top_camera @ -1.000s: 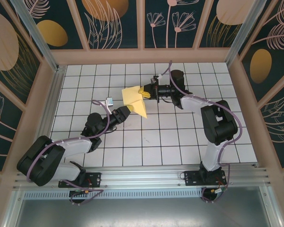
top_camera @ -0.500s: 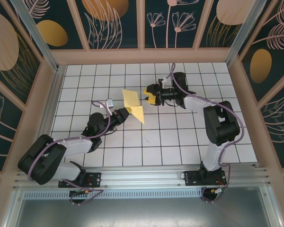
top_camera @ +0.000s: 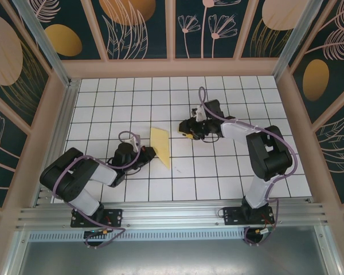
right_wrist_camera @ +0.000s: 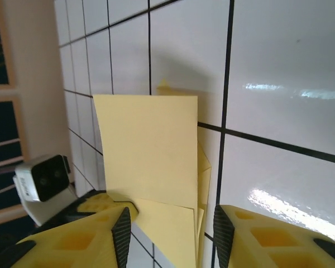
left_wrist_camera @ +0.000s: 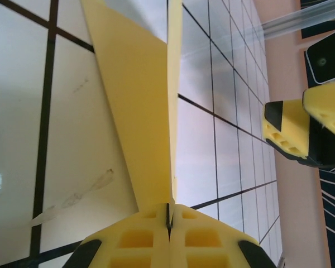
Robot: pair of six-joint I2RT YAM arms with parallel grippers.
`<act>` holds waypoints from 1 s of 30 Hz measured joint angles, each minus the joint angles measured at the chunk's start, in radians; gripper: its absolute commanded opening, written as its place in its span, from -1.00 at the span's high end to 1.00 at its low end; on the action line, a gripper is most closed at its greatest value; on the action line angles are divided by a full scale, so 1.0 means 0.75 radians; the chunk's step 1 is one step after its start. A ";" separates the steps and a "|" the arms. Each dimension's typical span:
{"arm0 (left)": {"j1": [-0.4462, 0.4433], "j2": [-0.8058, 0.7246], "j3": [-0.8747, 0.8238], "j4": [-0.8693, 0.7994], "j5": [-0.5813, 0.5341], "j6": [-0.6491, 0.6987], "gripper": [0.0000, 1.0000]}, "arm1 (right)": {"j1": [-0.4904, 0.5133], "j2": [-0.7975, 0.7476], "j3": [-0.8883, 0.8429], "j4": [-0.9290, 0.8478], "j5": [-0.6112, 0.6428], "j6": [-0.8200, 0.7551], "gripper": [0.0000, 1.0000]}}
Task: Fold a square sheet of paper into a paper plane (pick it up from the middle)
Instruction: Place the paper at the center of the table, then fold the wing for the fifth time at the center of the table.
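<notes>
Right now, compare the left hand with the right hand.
The left hand is shut, pinching the folded yellow paper at one end; the right hand stands open, holding nothing. The left hand touches the paper; the right hand sits apart from it. Both are yellow-tipped and face the paper.

Folded paper sheet (top_camera: 160, 144), pale yellow, plain, long tapering wedge (two layers splayed), tip toward table's near edge, left of centre.
</notes>
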 measured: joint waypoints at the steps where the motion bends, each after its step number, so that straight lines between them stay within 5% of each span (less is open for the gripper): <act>1: 0.000 -0.001 -0.006 -0.004 -0.001 0.002 0.90 | 0.032 0.000 0.000 -0.013 0.023 -0.031 0.19; 6: 0.000 -0.024 -0.020 -0.068 -0.017 0.037 0.90 | 0.143 0.000 -0.004 -0.021 0.068 -0.107 0.34; 11: 0.000 -0.027 0.006 -0.180 -0.041 0.083 0.91 | 0.221 0.026 0.001 -0.021 0.103 -0.151 0.69; 30: 0.001 -0.021 0.108 -0.336 -0.044 0.140 0.90 | 0.274 0.261 0.120 -0.068 0.135 -0.161 0.88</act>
